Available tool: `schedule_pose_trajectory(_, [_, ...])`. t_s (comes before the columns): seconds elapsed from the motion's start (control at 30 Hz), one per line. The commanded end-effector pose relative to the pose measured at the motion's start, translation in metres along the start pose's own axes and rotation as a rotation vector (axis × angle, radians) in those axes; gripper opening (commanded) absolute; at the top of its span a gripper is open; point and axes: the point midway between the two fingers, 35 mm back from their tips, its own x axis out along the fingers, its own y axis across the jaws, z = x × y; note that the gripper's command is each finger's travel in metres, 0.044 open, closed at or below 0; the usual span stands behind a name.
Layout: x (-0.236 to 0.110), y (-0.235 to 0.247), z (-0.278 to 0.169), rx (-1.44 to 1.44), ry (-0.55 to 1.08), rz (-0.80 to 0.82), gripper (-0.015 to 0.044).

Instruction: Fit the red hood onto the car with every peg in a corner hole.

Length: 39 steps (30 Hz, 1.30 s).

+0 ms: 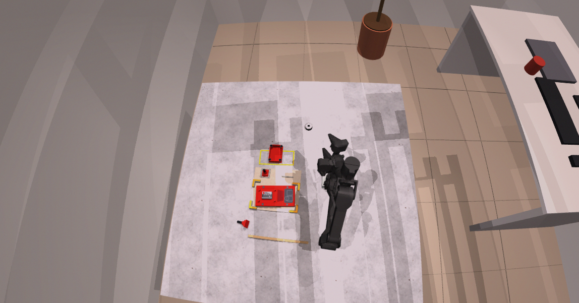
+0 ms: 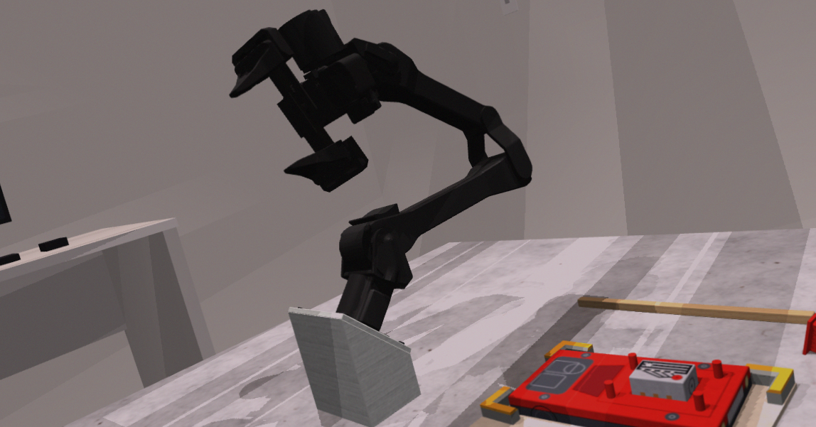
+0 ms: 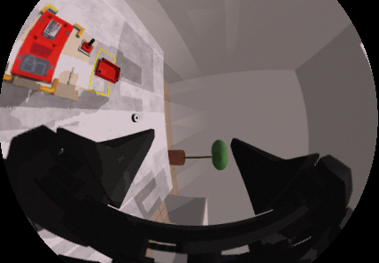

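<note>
Nothing done yet: I judge every step remains, from pickup to seating to withdrawal.
Gripper (image 2: pixel 296 130): jaws spread wide, holding nothing, raised high and well apart from the parts.
Hood (image 1: pixel 276 153): I see it lying on the table inside a yellow outline, just beyond the jig.
Chassis (image 2: pixel 598 393): in its jig, engine block (image 2: pixel 662 379) seated, pegs (image 2: pixel 632 360) bare.
Left: reach, grasp, fit, retreat.

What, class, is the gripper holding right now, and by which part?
Nothing. The gripper is open, high above the table; the red hood lies untouched in its yellow outline.
</note>
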Motion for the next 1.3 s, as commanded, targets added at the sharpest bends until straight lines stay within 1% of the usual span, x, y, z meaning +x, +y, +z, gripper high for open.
schedule_pose_trajectory(0.0, [0.019, 0.000, 0.009, 0.141, 0.014, 0.077, 0.0440])
schedule_pose_trajectory(0.13, [0.044, 0.004, 0.023, 0.308, 0.051, 0.161, 0.0440])
schedule_pose_trajectory(0.37, [0.084, 0.027, 0.051, 0.482, 0.159, 0.277, 0.0440])
schedule_pose_trajectory(0.5, [0.102, 0.042, 0.064, 0.565, 0.224, 0.308, 0.0440])
schedule_pose_trajectory(0.63, [0.125, 0.062, 0.081, 0.707, 0.315, 0.314, 0.0440])
schedule_pose_trajectory(0.93, [0.171, 0.125, 0.116, 1.000, 0.507, 0.231, 0.0440])
schedule_pose_trajectory(1.1, [0.192, 0.169, 0.130, 1.149, 0.583, 0.135, 0.0440])
schedule_pose_trajectory(1.27, [0.208, 0.218, 0.137, 1.292, 0.622, 0.016, 0.0440])
